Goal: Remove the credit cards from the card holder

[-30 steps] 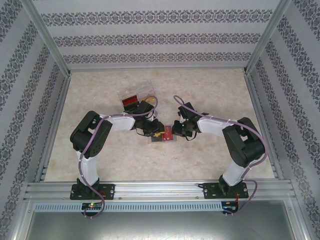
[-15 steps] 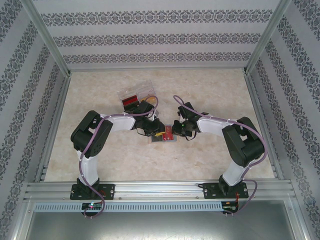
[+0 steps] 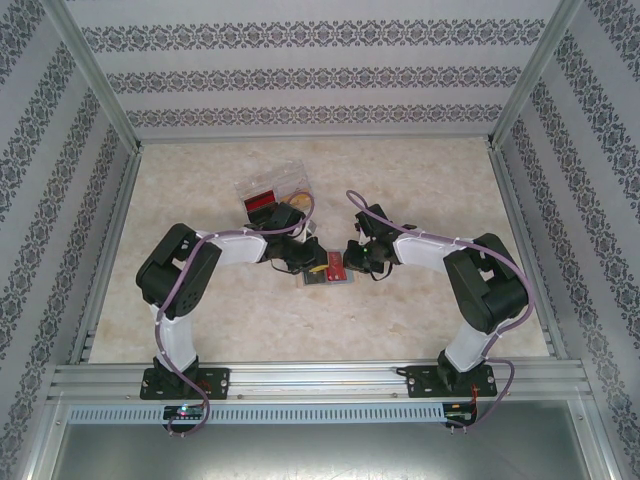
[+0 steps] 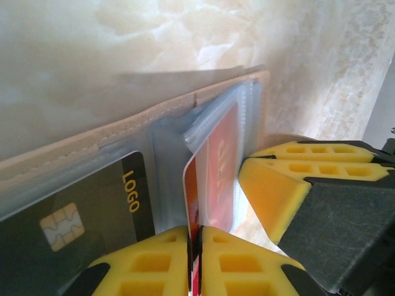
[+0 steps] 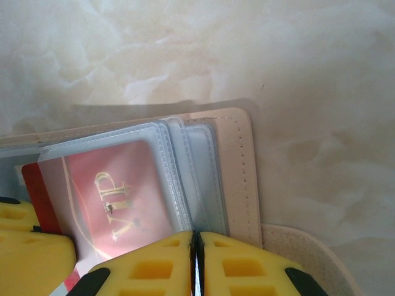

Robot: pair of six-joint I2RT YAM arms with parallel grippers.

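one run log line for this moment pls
phase: card extraction | left gripper: shut on red vip card | right gripper: shut at card holder sleeve edge | black logo card: in sleeve

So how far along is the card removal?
Done: the card holder lies open. In hand: the left gripper pinches the red card, its edge partly out of its clear sleeve, while the right gripper clamps the holder's edge. Left: finish that pull, then the dark card, fully sleeved.
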